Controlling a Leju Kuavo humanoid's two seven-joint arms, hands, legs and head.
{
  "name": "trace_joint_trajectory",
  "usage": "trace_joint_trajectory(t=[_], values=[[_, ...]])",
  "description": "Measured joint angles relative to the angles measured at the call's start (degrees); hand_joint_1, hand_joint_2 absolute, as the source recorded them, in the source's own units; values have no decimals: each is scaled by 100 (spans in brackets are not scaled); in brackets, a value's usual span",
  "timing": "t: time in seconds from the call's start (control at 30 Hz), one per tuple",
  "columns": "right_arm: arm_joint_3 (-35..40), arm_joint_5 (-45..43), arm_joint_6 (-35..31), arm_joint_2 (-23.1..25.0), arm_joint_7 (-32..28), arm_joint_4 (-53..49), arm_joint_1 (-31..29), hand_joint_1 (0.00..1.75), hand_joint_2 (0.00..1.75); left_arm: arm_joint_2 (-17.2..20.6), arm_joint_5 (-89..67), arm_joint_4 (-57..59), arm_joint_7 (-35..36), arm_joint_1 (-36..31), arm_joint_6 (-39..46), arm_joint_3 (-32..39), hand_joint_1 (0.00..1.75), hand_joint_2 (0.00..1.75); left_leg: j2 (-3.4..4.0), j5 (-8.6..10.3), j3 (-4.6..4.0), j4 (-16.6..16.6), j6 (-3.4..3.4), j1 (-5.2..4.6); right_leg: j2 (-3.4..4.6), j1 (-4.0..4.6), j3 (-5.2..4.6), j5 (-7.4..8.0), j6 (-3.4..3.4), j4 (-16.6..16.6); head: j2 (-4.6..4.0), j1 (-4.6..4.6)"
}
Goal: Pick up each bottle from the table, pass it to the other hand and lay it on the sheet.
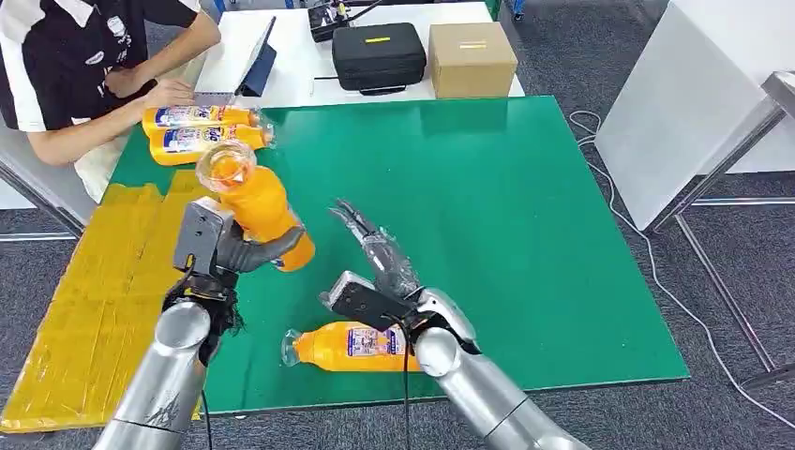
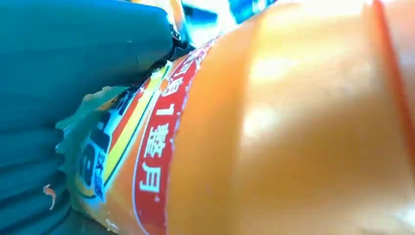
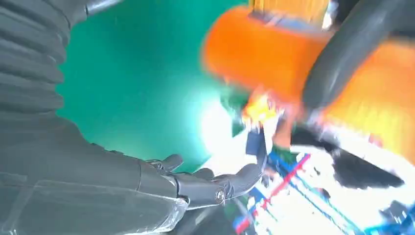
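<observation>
Left hand (image 1: 246, 251) grasping orange bottle (image 1: 258, 208), raised above green counter (image 1: 525, 216), near yellow sheet (image 1: 94, 300). Right hand (image 1: 375, 248) released, fingers spread, just beside bottle. Judged: placing step; next, left hand must lay bottle on yellow sheet. Second bottle (image 1: 352, 345) lying by right wrist.

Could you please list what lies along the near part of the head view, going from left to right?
Yellow sheet → left hand holding an orange bottle → orange bottle lying on the mat → right hand, empty with fingers apart → bare green mat → grey floor.
</observation>
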Motion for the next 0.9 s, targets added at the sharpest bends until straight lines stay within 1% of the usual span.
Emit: trace_joint_trajectory(t=[0.13,0.2,0.3,0.37,0.4,0.43,0.5,0.53,0.63,0.8,0.9], values=[[-146,438,-123,-153,144,-439,141,0,175,133,-683,-186,22,78,357,314,175,175,0,0,0,0,0,0,0,0,1,0,0,0,0,0],[-223,879,-292,-275,268,-708,255,0,175,223,-1382,-302,77,189,669,459,175,175,1,0,0,0,0,-1,0,-1,1,0,0,0,2,2],[-343,1236,-384,-452,448,-1026,381,0,175,397,-2326,-426,190,338,937,666,175,175,1,0,0,0,0,-1,0,-1,-1,0,0,-1,0,2],[-426,1437,-419,-546,568,-1236,443,0,175,503,-3074,-483,338,398,1029,751,166,175,-3,0,-1,0,0,-1,0,-1,0,-1,0,-2,2,0],[-472,1512,-430,-581,618,-1321,467,0,175,581,-3518,-483,452,401,1056,776,166,175,-2,0,-1,0,0,-1,0,-1,0,-1,0,-1,0,2],[-520,1563,-430,-612,651,-1403,492,0,175,630,-3863,-481,525,401,1062,798,171,175,0,0,0,0,0,0,0,-1,-1,-1,0,-1,0,0],[-605,1693,-424,-666,706,-1564,552,0,175,769,-4646,-457,786,373,1028,828,169,175,2,0,2,0,0,0,0,-1,-1,0,-1,-1,0,0],[-644,1763,-417,-680,728,-1638,591,0,175,833,-5039,-428,911,349,939,828,175,175,1,1,2,0,-1,0,0,0,0,0,-1,-1,2,0],[-728,1975,-328,-714,773,-1888,730,0,175,1055,-5937,-282,1123,321,548,826,175,175,2,2,3,-1,-3,1,3,0,-1,0,-1,0,2,0],[-806,2104,-265,-776,785,-2071,881,0,175,1239,-6468,21,1156,224,119,809,175,175,2,2,1,0,-3,2,2,0,-4,-1,-1,-1,0,2],[-806,2109,-264,-778,785,-2074,883,0,175,1243,-6486,37,1156,218,101,806,175,175,2,2,1,0,-3,2,2,0,-4,-1,-1,-1,0,2]])
